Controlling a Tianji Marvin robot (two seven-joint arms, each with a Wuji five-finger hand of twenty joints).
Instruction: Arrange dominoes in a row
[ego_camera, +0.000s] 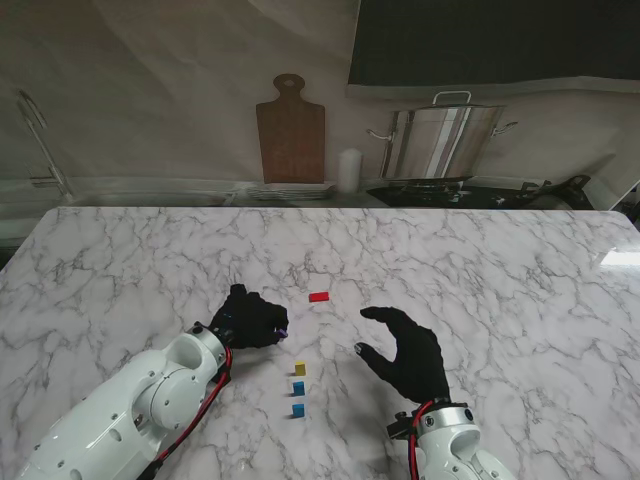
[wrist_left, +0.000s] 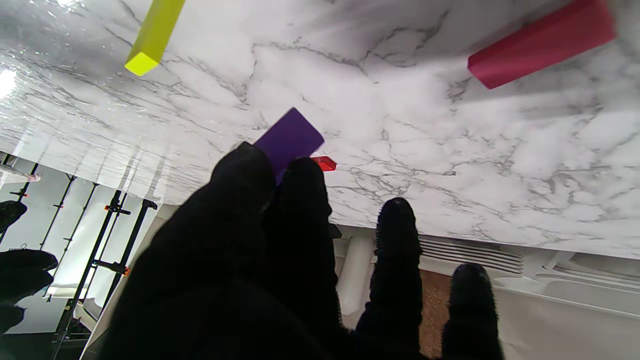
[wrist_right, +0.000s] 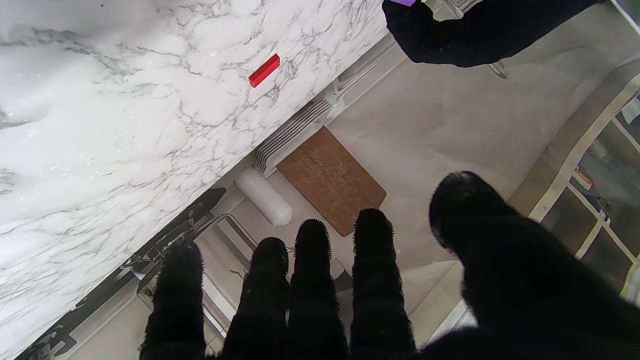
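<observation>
You've got three dominoes up so far, in a line running away from you: blue (ego_camera: 298, 410) nearest, a second blue (ego_camera: 298, 388) just past it, then yellow (ego_camera: 300, 368). All three look upright and evenly spaced, though they're small in the stand view, so I can't vouch for exact alignment.

Left hand (ego_camera: 248, 318) is pinched on the purple domino (wrist_left: 290, 138); the wrist view shows it between thumb and forefinger, held off the marble table (ego_camera: 520, 270), just left of and beyond yellow. That's piece no. 4 by my reckoning, not yet set down.

Red domino (ego_camera: 319, 296) lies flat, farther out, well apart from the row. Untouched, so it's likely no. 5.

Right hand (ego_camera: 408, 352) is empty, fingers spread and curled loosely, hovering right of the row, near it but not touching.

So approx. three of six done. Left: stand purple beyond yellow in line, then fetch the two reds and stand them at the far end.
</observation>
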